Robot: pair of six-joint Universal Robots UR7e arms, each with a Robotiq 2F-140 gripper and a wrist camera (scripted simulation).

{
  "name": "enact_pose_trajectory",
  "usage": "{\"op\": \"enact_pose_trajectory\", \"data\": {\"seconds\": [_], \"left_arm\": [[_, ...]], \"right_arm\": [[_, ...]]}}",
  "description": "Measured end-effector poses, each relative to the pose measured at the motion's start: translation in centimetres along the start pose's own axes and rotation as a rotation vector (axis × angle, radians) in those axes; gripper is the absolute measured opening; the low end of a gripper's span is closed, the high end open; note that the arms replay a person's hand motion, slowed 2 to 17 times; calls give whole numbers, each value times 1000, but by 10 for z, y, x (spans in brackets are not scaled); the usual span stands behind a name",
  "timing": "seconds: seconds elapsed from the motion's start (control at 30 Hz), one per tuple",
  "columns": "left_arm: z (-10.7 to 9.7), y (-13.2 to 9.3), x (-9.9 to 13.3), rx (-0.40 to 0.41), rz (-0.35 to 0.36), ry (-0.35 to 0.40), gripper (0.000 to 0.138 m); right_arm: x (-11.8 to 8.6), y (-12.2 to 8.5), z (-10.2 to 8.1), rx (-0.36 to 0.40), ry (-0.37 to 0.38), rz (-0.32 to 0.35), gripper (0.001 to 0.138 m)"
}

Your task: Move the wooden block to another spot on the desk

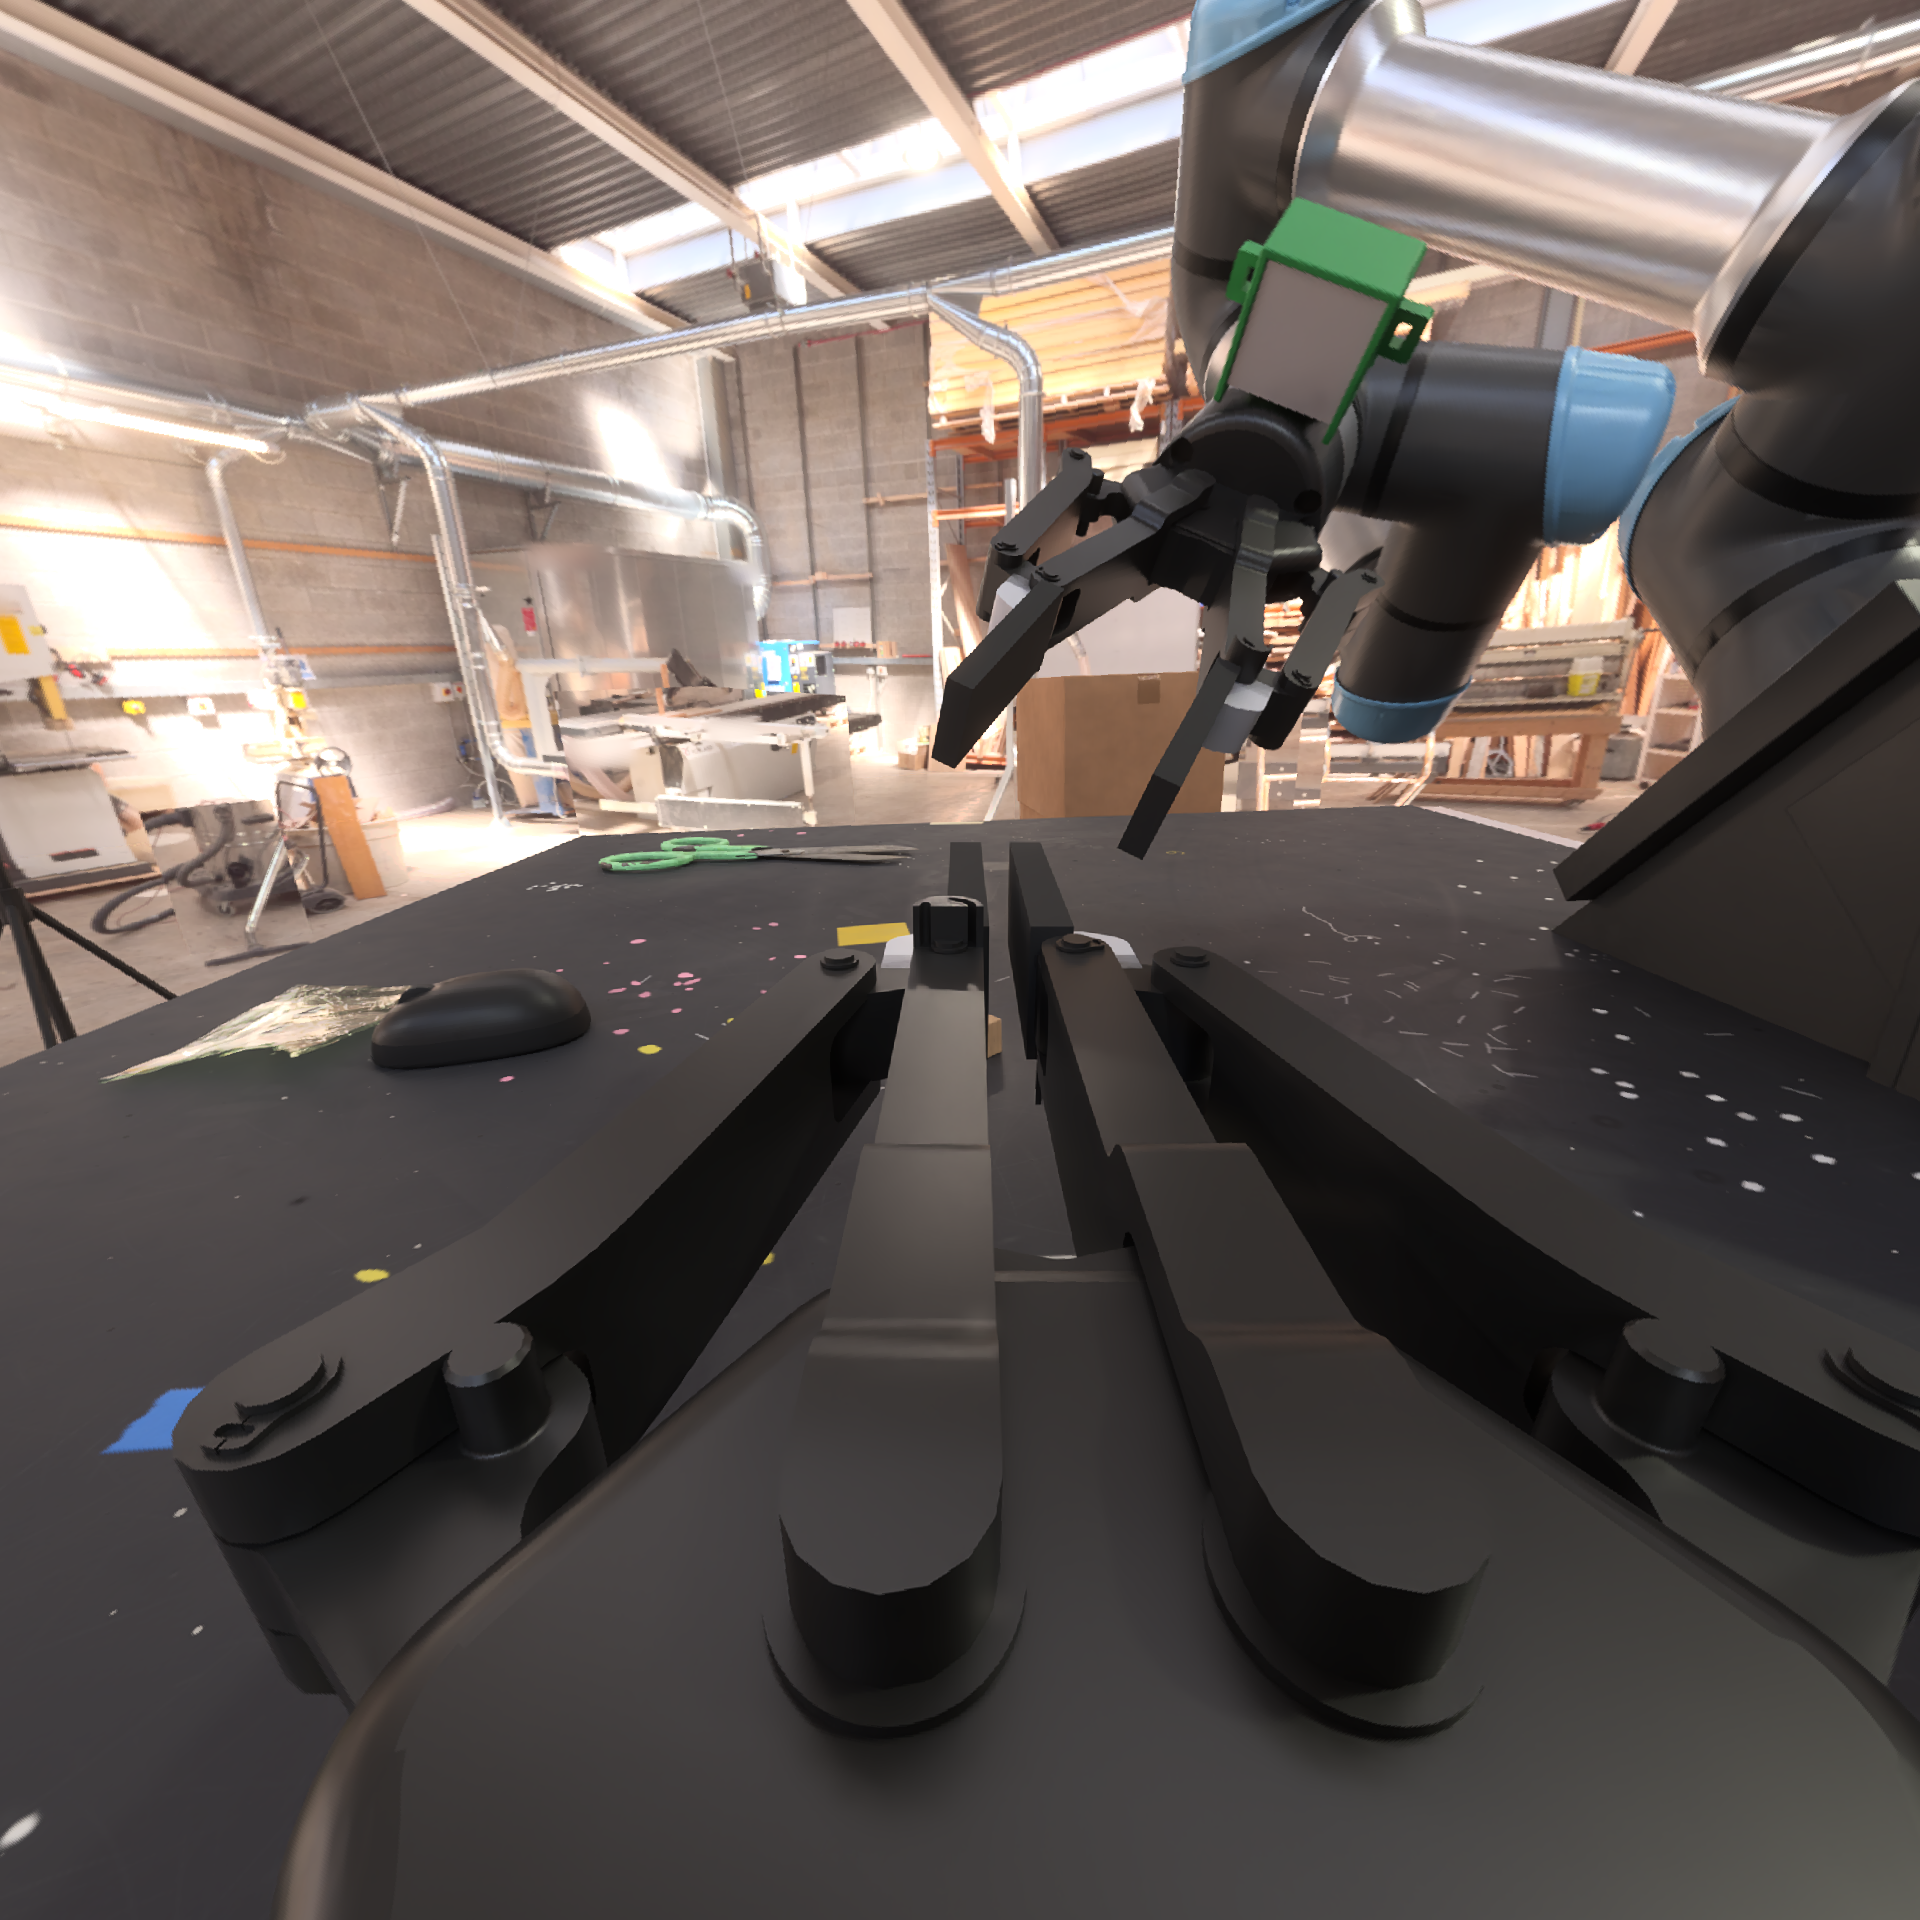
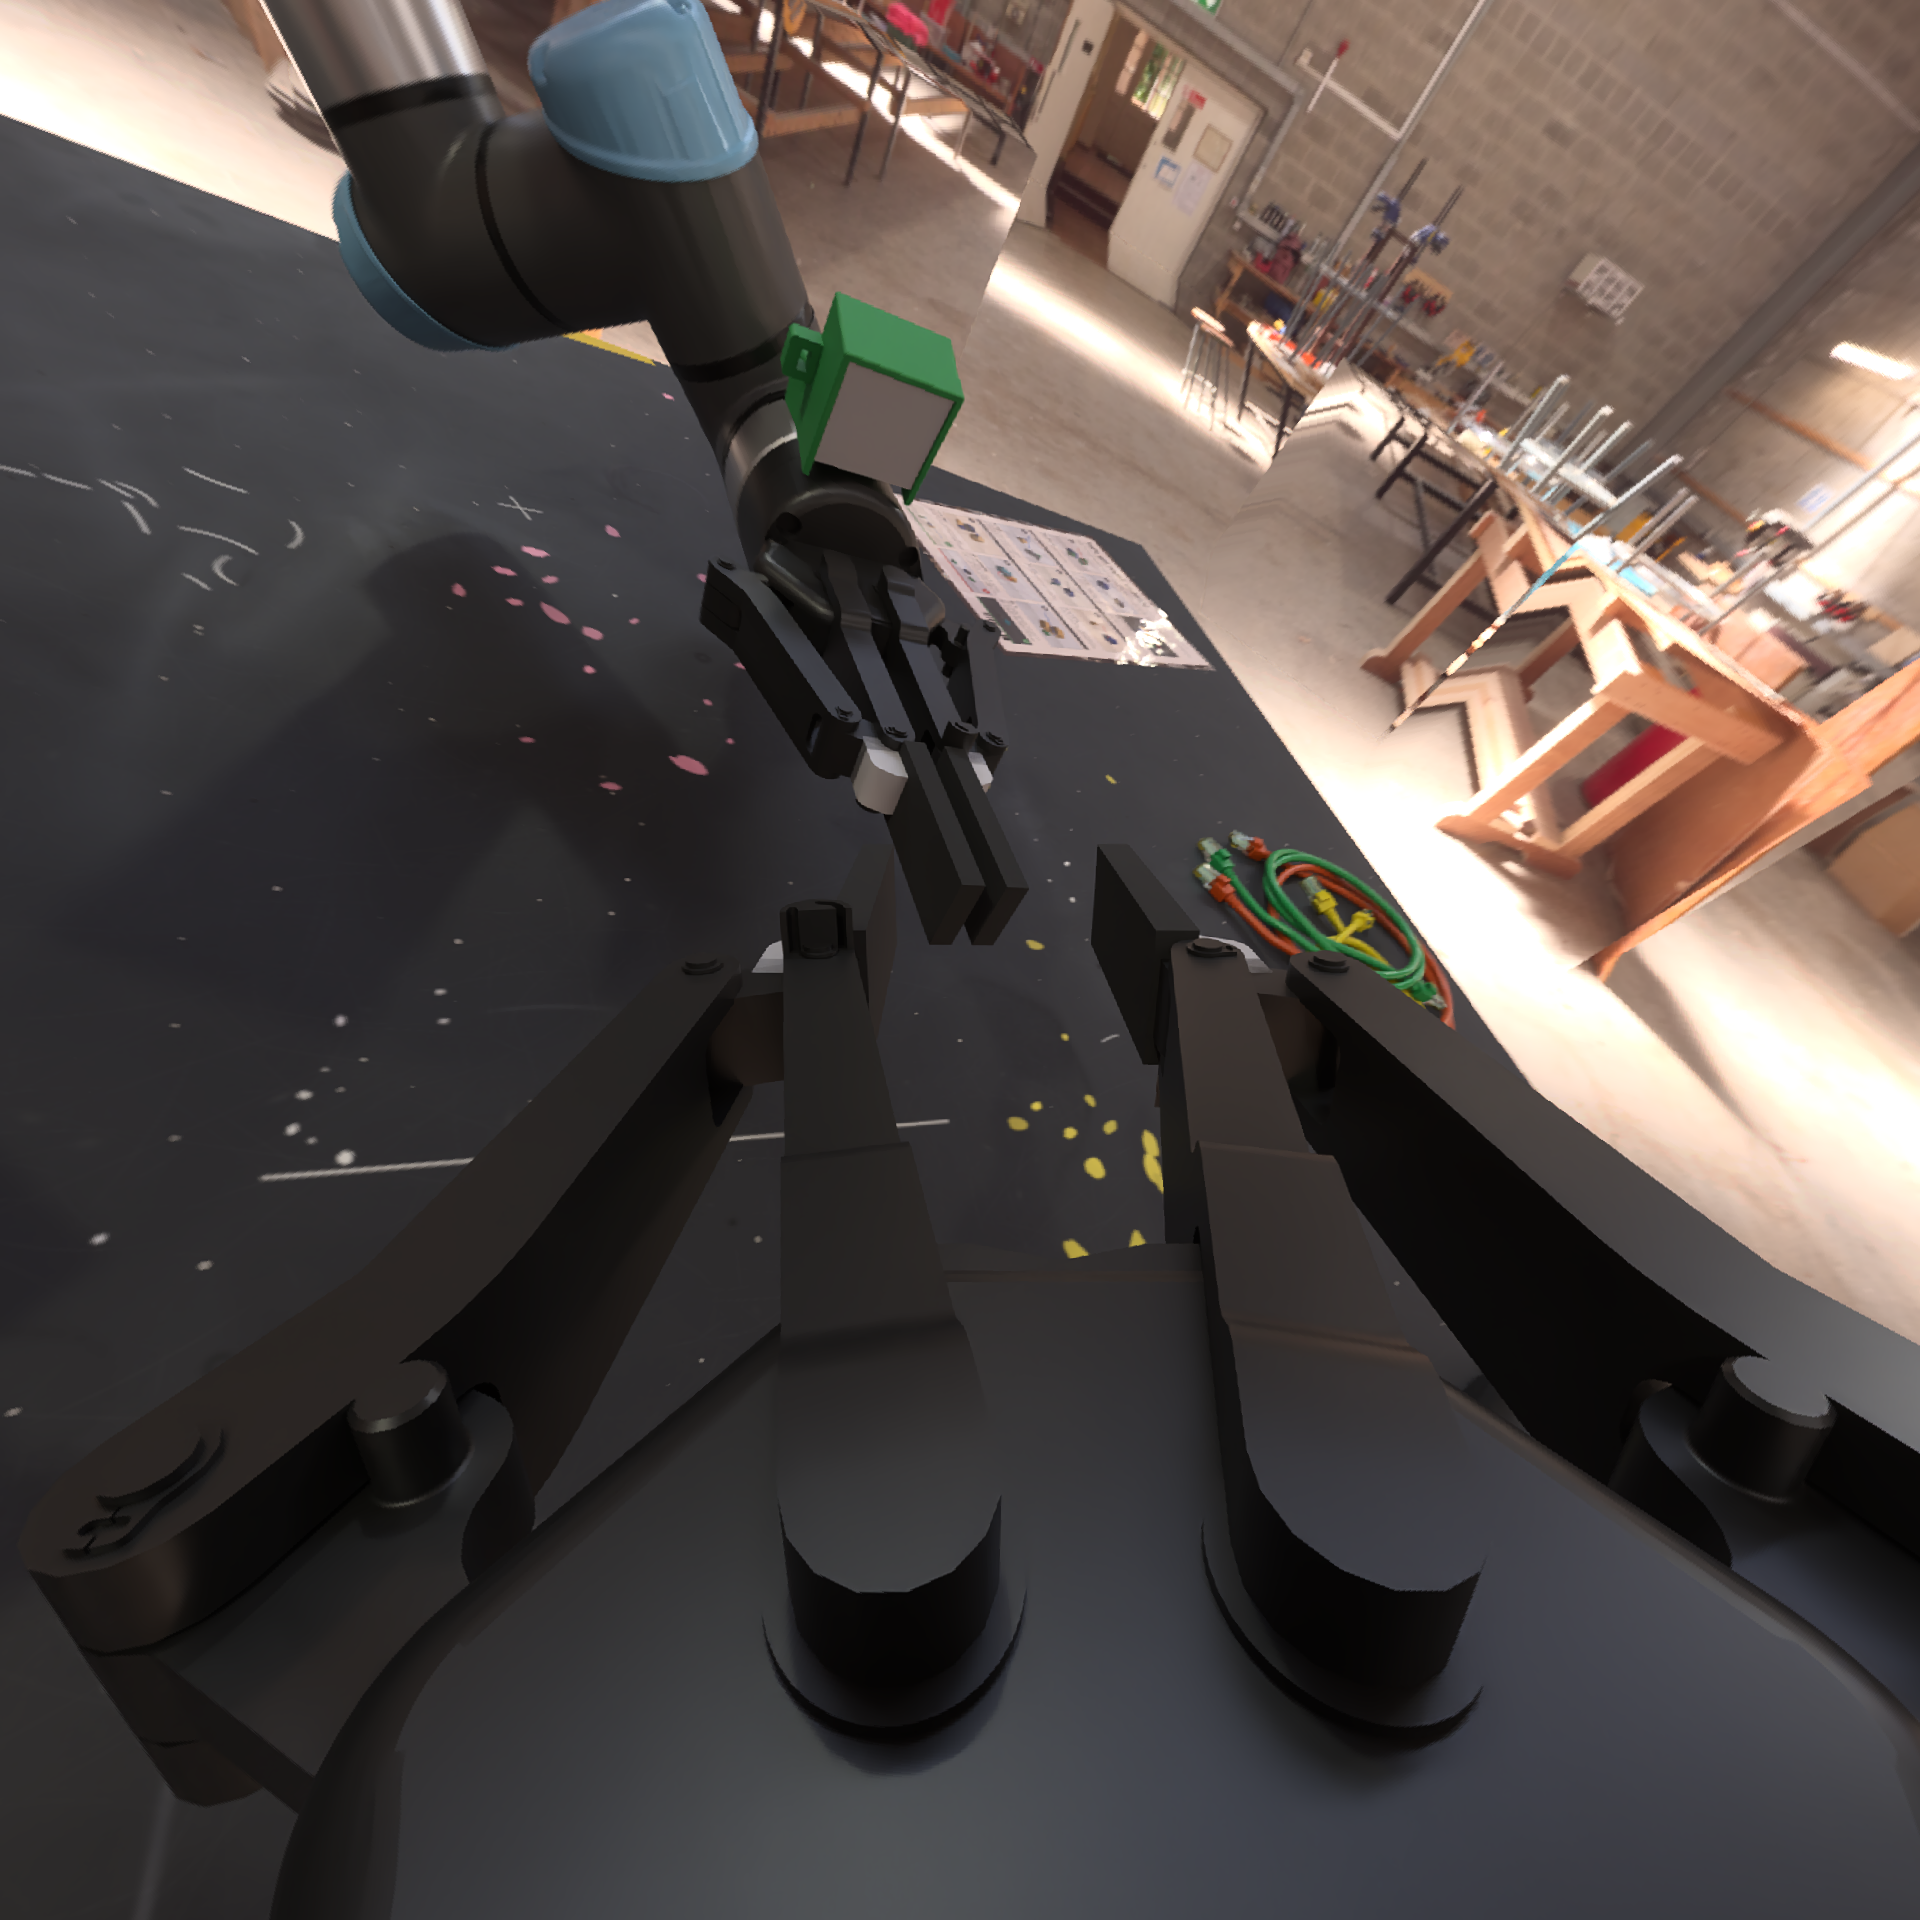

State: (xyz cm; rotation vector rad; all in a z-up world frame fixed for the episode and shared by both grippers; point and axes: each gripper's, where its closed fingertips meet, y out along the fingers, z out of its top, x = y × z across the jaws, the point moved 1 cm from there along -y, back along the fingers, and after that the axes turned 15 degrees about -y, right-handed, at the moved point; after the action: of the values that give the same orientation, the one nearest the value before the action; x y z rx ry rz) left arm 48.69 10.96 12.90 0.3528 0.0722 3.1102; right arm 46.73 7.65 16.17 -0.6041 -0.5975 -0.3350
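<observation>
With the left gripper [image 1: 995, 868] fingers drawn almost together and the small tan wooden block [image 1: 993, 1035] only a sliver in their gap, well in from the black table [image 1: 312, 1195] edges, I cannot tell if it is gripped and it may slip, or the spread-fingered right gripper [image 2: 1008, 914] nearby may collide.

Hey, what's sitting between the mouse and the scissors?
Nothing: just bare, paint-speckled desk lies between the mouse and the scissors, as the left wrist view shows.
</observation>
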Motion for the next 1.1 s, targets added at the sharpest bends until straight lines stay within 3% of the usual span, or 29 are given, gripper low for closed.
{"op": "enact_pose_trajectory", "data": {"seconds": [0.27, 0.57, 0.9, 1.1], "left_arm": [[16, -7, -5, 22, 31, -20, 7], [27, -13, -7, 28, 19, -90, 7], [33, -15, -2, 21, -40, -157, 7], [36, -16, 1, 12, -64, -173, 7]], "right_arm": [[14, 5, 4, -46, -172, -154, 54], [23, 11, 13, -103, -377, -304, 55], [20, 19, 17, -177, -550, -352, 55], [16, 23, 18, -192, -594, -353, 55]]}}
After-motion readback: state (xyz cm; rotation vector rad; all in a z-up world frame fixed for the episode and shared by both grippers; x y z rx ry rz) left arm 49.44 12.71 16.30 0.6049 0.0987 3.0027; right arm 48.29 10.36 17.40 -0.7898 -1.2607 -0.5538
